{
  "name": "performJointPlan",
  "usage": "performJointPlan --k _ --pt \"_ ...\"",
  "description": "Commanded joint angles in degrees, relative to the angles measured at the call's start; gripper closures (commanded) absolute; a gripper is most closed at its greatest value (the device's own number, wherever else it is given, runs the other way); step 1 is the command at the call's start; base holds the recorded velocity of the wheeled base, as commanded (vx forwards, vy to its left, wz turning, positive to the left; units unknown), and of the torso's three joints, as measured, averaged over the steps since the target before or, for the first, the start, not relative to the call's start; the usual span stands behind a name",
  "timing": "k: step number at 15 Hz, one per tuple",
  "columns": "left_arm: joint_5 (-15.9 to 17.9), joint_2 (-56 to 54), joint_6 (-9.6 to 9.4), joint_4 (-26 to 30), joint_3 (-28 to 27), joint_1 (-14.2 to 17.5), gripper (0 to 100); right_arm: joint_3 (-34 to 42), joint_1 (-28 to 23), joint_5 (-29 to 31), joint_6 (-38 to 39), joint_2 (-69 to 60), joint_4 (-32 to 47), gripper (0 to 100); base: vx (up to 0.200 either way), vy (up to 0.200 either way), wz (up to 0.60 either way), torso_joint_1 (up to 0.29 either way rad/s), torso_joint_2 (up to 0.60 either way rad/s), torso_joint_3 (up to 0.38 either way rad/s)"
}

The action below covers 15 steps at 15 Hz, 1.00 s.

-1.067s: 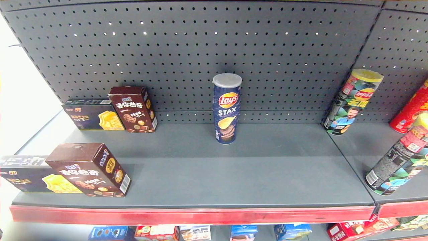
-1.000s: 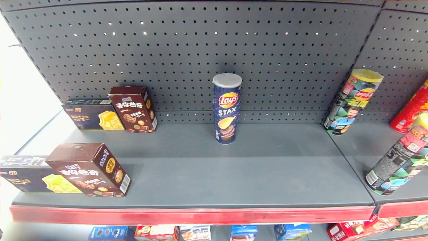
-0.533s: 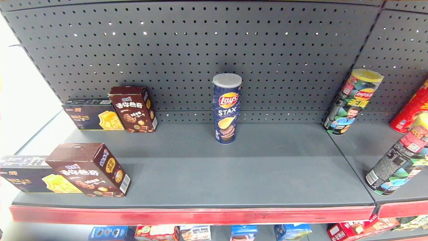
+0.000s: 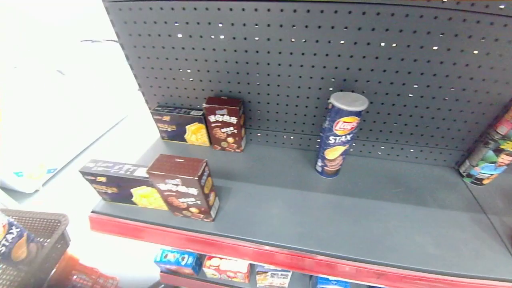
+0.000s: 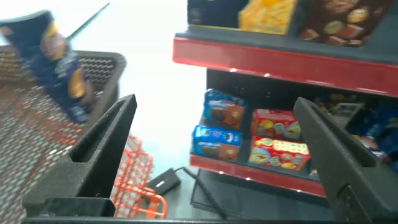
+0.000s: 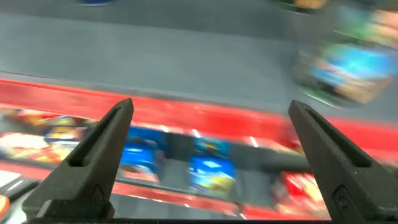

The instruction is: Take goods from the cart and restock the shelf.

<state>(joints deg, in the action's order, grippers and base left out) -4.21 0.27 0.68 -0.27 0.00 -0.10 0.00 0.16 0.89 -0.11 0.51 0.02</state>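
**Basket** (image 4: 44, 224): dark mesh, at the lower left, off the left end of the shelf. One blue can (image 4: 14, 245) is held in it, tilted and partly cut off at the edge of the head view. An orange-red crate (image 4: 82, 277) is set just beside it.

**Shelf** (image 4: 224, 246): grey deck, red front lip, perforated back panel (image 4: 280, 60).
- A shelf can (image 4: 340, 136) is stood upright near the back, right of centre, well apart from the boxes.
- A back pair (image 4: 218, 124) of boxes, one dark and one brown, is placed at the rear left, touching.
- A front pair (image 4: 176, 188) of the same kinds is placed at the front left, also touching.
- A patterned can (image 4: 486, 162) is cut off at the right end.

**Lower tier:** small boxes (image 5: 280, 138), blue and red, are ranged in a row.

**Left gripper** (image 5: 214, 102): fingers are spread wide with nothing between them. It is held low before the lower tier, with the basket to one side.

**Right gripper** (image 6: 211, 107): fingers are spread wide and empty. It is faced toward the red lip.

**Room:** bright white floor. A black cable (image 5: 165, 180) is laid near the shelf foot.
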Motion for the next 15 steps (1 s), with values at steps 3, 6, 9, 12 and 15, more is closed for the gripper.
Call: performJointPlan --k 3,6,9,12,15 --pt "-0.01 0.08 0.02 0.0 0.0 0.01 0 0.0 0.02 -0.01 -0.07 0.02 -0.02 0 0.0 0.0 0.6 -0.002 0.0 0.004" --pt "-0.01 0.08 0.02 0.0 0.0 0.01 0 0.0 0.02 -0.01 -0.07 0.02 -0.02 0 0.0 0.0 0.6 0.002 0.0 0.004" --pt "-0.01 0.0 0.02 0.0 0.0 0.01 0 0.0 0.02 0.08 -0.07 0.02 -0.02 0 0.0 0.0 0.0 0.0 0.0 0.0" --pt "0.25 0.0 -0.24 0.0 0.0 0.01 0 0.0 0.02 0.08 -0.07 0.02 -0.02 0 0.0 0.0 0.0 0.0 0.0 0.0" --pt "0.25 0.08 -0.16 0.0 0.0 0.01 0 0.0 0.02 -0.01 -0.07 0.02 -0.02 0 0.0 0.0 0.0 0.0 0.0 0.0"
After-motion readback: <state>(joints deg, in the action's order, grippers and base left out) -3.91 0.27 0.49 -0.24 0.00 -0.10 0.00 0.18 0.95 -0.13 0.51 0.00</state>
